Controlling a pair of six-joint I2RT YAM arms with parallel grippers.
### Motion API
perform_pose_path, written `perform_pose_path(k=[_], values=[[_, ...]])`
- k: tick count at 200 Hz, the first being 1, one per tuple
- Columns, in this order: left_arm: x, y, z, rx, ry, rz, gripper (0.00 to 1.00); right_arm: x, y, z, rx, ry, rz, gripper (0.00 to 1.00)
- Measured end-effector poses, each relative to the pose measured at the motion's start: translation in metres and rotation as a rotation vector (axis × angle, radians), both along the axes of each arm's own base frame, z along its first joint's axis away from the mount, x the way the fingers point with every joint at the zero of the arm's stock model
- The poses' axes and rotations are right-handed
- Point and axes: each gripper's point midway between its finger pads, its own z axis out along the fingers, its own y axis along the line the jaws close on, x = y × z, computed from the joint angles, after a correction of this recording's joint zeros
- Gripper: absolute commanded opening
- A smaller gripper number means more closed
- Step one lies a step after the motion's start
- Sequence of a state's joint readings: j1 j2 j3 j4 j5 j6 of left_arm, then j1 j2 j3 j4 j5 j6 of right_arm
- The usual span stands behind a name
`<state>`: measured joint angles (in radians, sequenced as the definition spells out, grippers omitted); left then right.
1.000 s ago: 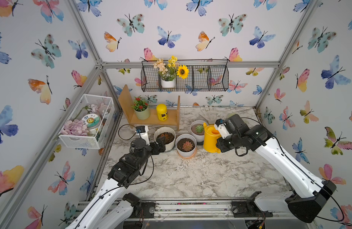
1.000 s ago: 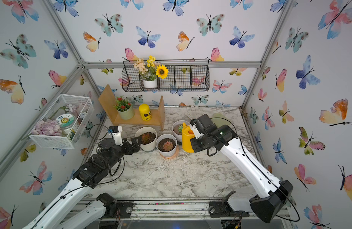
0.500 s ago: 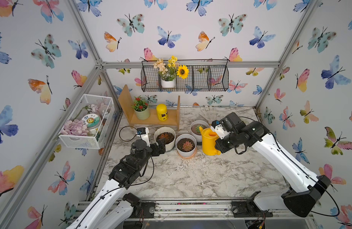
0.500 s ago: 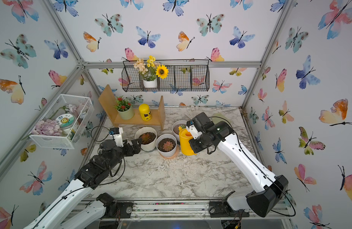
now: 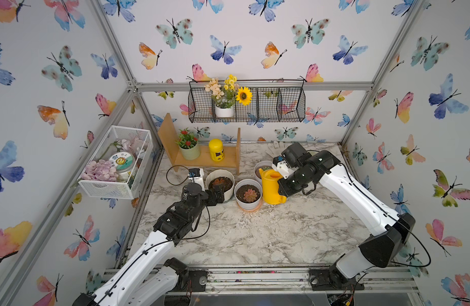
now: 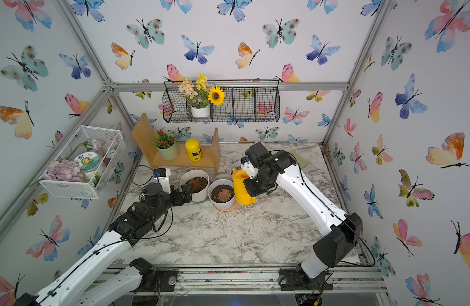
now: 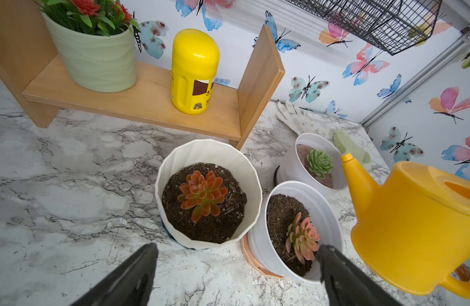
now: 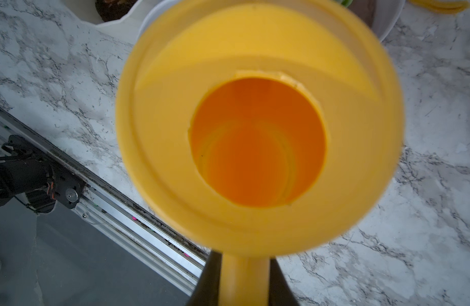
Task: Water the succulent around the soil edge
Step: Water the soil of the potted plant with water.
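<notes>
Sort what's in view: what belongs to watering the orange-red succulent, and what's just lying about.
Belongs: orange-red succulent, soil edge, ribbed cream pot, yellow watering can, right gripper shut on its handle.

Lying about: pink-red succulent, pale green succulent, yellow bottle, glove, wooden shelf, green flowerpot.

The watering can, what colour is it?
Bright yellow watering can, clearest in the left wrist view.

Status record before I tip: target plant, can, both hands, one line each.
target: succulent in ribbed pot
soil: dark, crumbly
can: roughly upright, spout not over ribbed pot
right hand: shut on can handle
left hand: open, near ribbed pot, holding nothing
</notes>
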<state>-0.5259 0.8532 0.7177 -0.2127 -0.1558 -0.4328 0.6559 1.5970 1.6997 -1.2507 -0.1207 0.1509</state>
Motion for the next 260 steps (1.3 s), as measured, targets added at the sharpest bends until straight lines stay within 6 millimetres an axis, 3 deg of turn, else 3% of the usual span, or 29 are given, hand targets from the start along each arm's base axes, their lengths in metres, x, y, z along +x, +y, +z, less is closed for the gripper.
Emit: perform_pose_path(k=[68,153,178,208,228,260], values=[[0.005,-0.002,0.003,0.000,0.003,0.002,0.99,0.014,-0.002,0.006,0.004,-0.020,-0.031,0.02],[0.024,-0.002,0.051,-0.013,-0.035,0.062,0.99,0.008,-0.018,0.022,0.026,-0.098,-0.072,0.02],[0.041,0.002,0.044,0.010,-0.027,0.089,0.98,0.007,-0.019,0.021,0.023,-0.086,-0.092,0.02],[0.061,0.020,0.024,0.038,0.044,0.160,0.99,0.006,-0.018,0.017,0.014,-0.045,-0.121,0.02],[0.057,0.025,0.025,0.041,0.073,0.167,0.99,0.009,-0.015,0.030,0.024,-0.038,-0.138,0.02],[0.048,0.019,0.048,0.024,0.089,0.124,0.98,0.007,-0.009,0.052,0.091,-0.057,-0.146,0.02]])
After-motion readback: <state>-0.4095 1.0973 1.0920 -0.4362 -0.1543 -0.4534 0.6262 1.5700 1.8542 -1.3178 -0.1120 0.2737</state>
